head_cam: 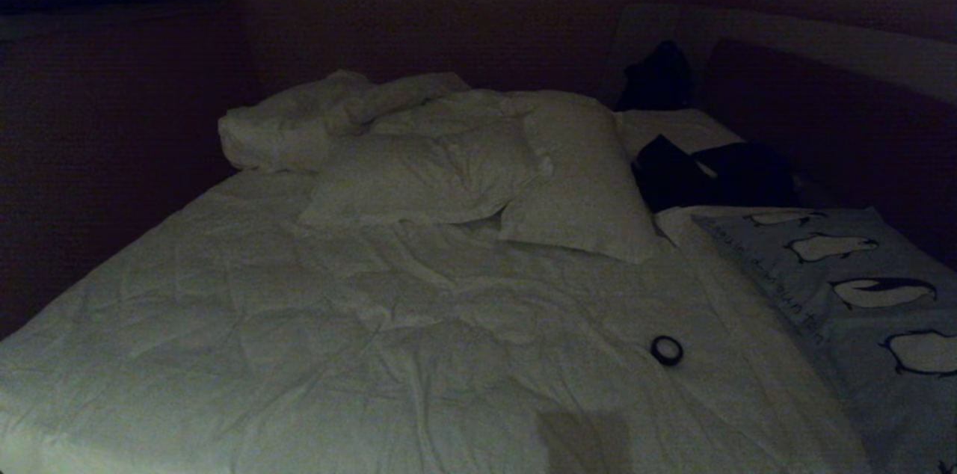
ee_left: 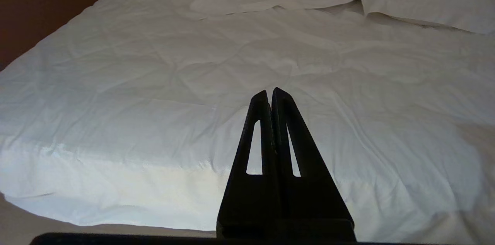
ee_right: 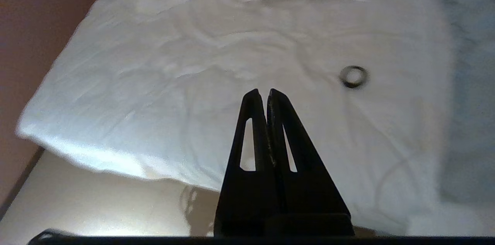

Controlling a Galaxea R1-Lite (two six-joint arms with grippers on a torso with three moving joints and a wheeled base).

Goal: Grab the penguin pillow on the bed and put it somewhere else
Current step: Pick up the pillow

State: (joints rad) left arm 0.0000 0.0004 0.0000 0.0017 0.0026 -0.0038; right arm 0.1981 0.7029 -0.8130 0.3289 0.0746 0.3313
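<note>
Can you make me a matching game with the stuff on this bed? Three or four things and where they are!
1. light blue-grey penguin pillow
2. small black ring
3. plain white pillow
4. dark clothes

A. flat on the white duvet, nearer the foot
B. along the bed's right edge
C. middle, near the head end
D. far right corner, by the headboard

Pairs: 1-B, 2-A, 3-C, 4-D

The penguin pillow [head_cam: 860, 287] lies flat along the right edge of the wrinkled white bed [head_cam: 336, 324].

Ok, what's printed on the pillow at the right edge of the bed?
The penguin pillow is pale blue-grey with black-and-white penguins and a line of dark script; head view shows it best.
</note>
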